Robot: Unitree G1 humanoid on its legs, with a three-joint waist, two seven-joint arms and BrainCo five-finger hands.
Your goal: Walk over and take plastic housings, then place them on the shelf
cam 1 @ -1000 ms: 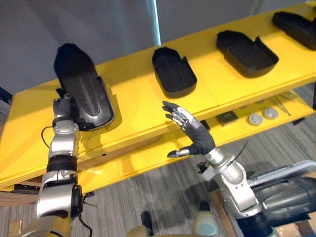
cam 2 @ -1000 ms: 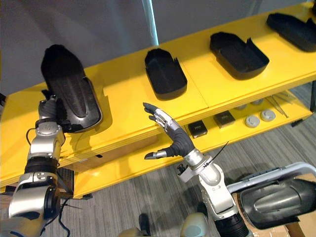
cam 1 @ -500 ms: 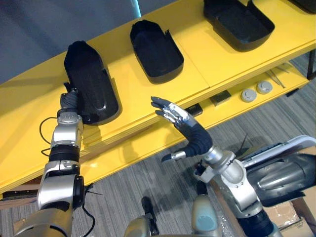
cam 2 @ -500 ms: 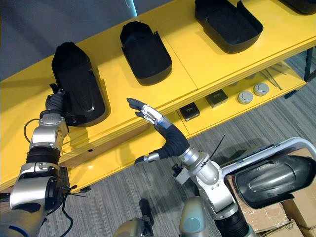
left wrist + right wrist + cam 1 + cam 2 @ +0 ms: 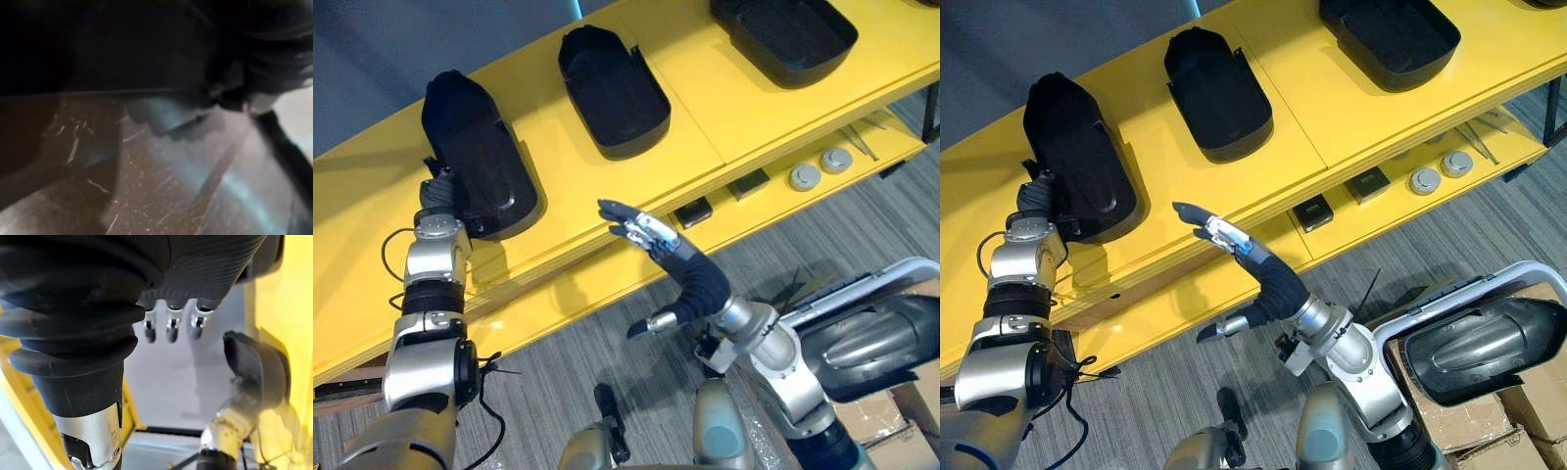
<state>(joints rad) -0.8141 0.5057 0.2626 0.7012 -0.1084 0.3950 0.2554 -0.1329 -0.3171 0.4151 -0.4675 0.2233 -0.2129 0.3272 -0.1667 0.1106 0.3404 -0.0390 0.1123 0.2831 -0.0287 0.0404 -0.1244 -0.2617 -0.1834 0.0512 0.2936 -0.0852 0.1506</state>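
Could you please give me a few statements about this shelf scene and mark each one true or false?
1. The right robot hand is open, its fingers straight, and holds nothing. True.
2. The left robot hand is at the near end of the leftmost black plastic housing on the yellow shelf's top board. True.
3. The middle black plastic housing is stacked on the leftmost one. False: it lies apart from it, on the same top board.
4. The two round grey discs sit on the top board. False: they sit on the lower board.
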